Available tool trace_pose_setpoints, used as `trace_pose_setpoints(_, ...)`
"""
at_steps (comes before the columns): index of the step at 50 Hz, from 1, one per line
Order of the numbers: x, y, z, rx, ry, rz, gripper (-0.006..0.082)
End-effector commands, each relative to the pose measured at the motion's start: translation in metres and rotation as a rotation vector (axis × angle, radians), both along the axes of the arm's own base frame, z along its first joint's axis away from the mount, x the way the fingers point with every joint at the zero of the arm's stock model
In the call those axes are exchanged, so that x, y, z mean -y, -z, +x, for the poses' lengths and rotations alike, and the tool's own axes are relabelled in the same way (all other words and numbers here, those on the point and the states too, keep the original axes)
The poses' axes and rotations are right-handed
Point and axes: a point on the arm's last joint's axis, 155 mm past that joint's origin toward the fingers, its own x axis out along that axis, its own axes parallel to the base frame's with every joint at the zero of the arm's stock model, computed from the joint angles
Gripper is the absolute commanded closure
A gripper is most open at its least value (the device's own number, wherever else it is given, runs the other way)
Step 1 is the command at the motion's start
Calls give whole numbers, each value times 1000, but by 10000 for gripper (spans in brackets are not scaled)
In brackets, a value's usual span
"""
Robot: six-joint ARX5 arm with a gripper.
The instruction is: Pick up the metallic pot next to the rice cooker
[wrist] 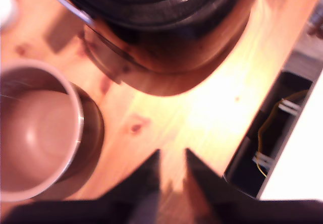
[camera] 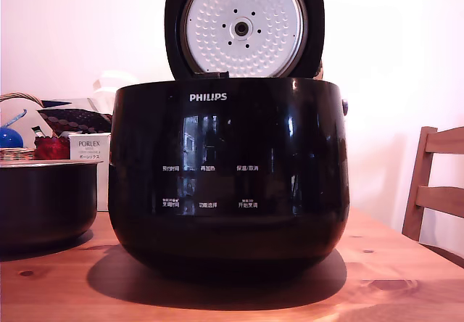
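The rice cooker (camera: pixel 228 173), glossy black with PHILIPS lettering, fills the middle of the exterior view, its lid (camera: pixel 243 25) raised to show the dimpled silver plate. The metallic pot (camera: pixel 45 202) stands on the wooden table at the exterior view's left, dark with a thin pale rim, close beside the cooker. From the wrist camera I look down into the pot (wrist: pixel 35 130), and the cooker's body (wrist: pixel 166 42) lies beyond it. My gripper (wrist: pixel 172 153) hovers over bare table beside the pot, apart from it, open with nothing between its dark fingers. The arm is out of the exterior view.
Behind the pot sit a white PORLEX box (camera: pixel 90 148), a red jar (camera: pixel 51 148), a wicker basket (camera: pixel 14 154) and a blue object (camera: pixel 10 137). A wooden chair (camera: pixel 438 191) stands at the exterior view's right. The table edge (wrist: pixel 262 118) runs close to my gripper, with wires below.
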Motion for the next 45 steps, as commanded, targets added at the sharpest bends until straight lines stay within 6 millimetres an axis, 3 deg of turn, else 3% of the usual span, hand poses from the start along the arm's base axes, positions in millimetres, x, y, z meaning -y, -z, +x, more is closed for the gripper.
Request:
trace_pose_setpoints(1,-3,14,4,-34,17,45,351)
trace_pose_setpoints(13,-9,31,30,-37,94,117,349)
trace_pose_setpoints(33,-40,72,79,-110,41,181,349)
trace_pose_setpoints(45,-46,100,98,-162,22,172,349)
